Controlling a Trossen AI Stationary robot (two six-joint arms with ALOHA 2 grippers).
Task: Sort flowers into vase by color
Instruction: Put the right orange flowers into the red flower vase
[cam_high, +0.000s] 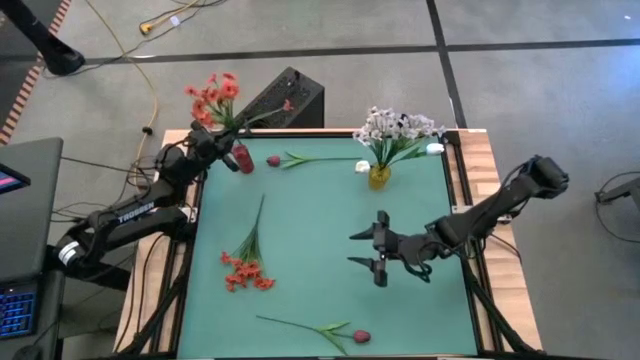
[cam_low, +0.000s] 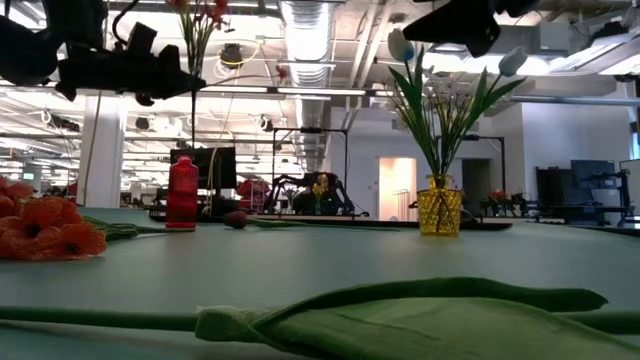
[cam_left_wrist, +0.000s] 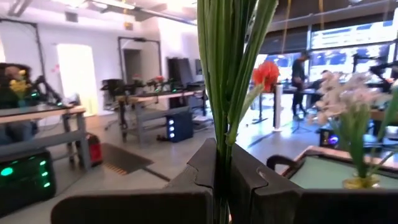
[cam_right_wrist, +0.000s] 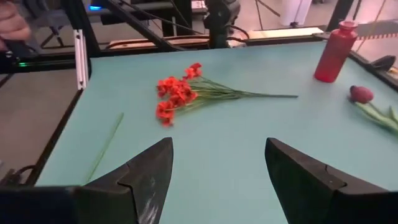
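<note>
At the upper left of the high view, an orange-red spray (cam_high: 214, 98) is gripped by its stems in the closed left gripper (cam_high: 212, 138) above the red vase (cam_high: 242, 158), apparently for matching colour. At centre right, the right gripper (cam_high: 366, 250) is held wide open and empty.

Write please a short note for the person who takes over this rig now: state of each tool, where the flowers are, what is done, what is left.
Left tool: shut on an orange-red spray, held above the red vase at the far left corner.
Right tool: open, empty, over the mat's right middle.
Done: white blossoms stand in the yellow vase.
Left: held spray is not yet in the red vase. Lying on the mat: second orange-red spray, pink bud near the red vase, pink bud at the near edge, white bud beside the yellow vase.
</note>
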